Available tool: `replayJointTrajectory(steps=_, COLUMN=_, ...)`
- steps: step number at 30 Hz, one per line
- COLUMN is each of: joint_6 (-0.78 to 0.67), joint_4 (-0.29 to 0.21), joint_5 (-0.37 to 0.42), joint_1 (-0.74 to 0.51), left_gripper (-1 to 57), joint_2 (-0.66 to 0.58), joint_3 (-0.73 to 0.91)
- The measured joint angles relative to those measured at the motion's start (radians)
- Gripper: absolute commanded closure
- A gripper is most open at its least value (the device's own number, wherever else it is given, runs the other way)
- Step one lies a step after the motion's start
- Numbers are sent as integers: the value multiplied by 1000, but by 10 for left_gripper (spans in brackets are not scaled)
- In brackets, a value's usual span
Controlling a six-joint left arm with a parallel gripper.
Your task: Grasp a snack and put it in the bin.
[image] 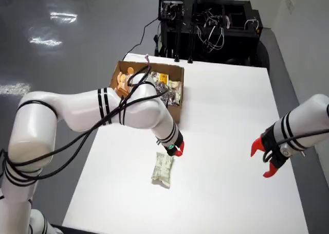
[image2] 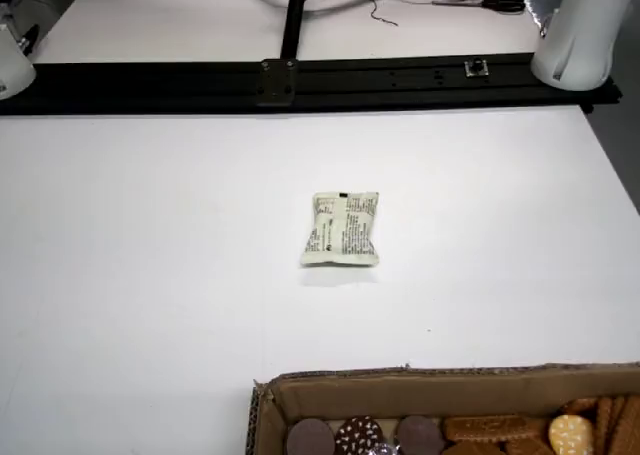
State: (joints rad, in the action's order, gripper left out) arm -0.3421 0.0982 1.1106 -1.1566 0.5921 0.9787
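Claw: the red-tipped claw (image: 178, 149) of the working arm is seen in the view from above, poised low over the worktop; only a narrow gap can be made out between its tips, nothing is held, and whether it touches the worktop cannot be told.
Snack: a pale, printed snack packet (image: 163, 169) lies flat on the worktop just beside the claw, at about 7 o'clock from it; in the low view across the worktop the same packet (image2: 342, 229) is seen alone, well apart from the box.
Bin: an open cardboard box (image: 176, 111) stands at about 12 o'clock from the claw, partly hidden by the arm; biscuits and wrapped snacks are seen inside it. In the low view its far wall (image2: 440, 382) is seen at the lower edge, with round biscuits (image2: 362, 436) in front of it.
Worktop: a white worktop (image: 231, 141) carries the packet and the box.
Second arm: another red-tipped gripper (image: 266, 159) is seen at 3 o'clock, well apart.
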Motion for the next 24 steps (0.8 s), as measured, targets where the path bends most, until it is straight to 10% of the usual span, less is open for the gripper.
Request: replayJointTrajectory(steps=24, joint_6=10, joint_4=1, joint_5=0, joint_1=6, left_gripper=564, joint_2=0, joint_3=0)
